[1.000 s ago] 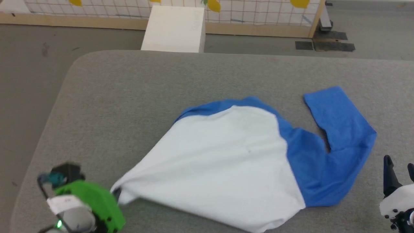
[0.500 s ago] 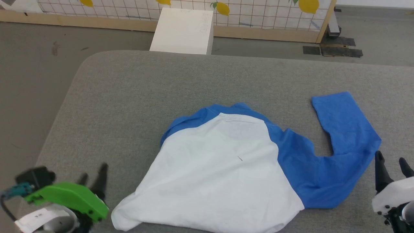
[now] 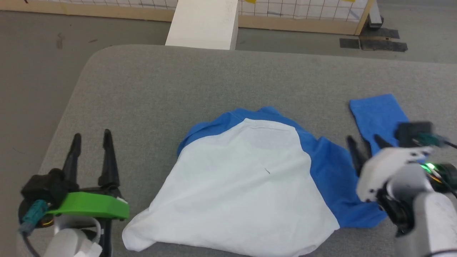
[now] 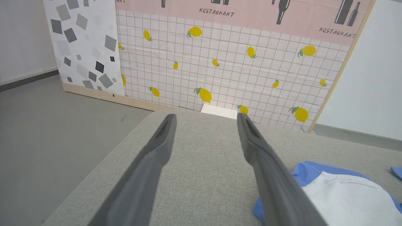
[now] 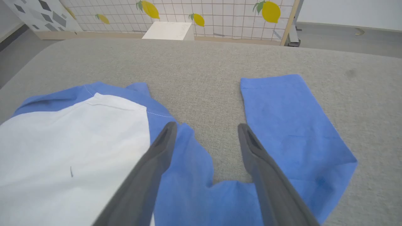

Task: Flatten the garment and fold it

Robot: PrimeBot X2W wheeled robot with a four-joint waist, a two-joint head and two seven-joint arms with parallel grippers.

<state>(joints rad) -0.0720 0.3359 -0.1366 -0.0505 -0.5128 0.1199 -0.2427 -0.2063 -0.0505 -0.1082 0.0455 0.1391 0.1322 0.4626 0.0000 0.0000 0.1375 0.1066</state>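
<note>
Flattening step, no fold yet. My left pincer (image 3: pixel 91 135) gapes wide, empty; garment (image 3: pixel 250 185) lies rumpled on table (image 3: pixel 142 89) just to its right. My right pincer (image 3: pixel 364 141) also wide, empty, over bent blue sleeve (image 3: pixel 378 110). Next, I judge: pinch sleeve, draw it straight.

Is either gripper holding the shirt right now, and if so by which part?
Nothing is held: left gripper and right gripper stand open, the garment lying free.
</note>
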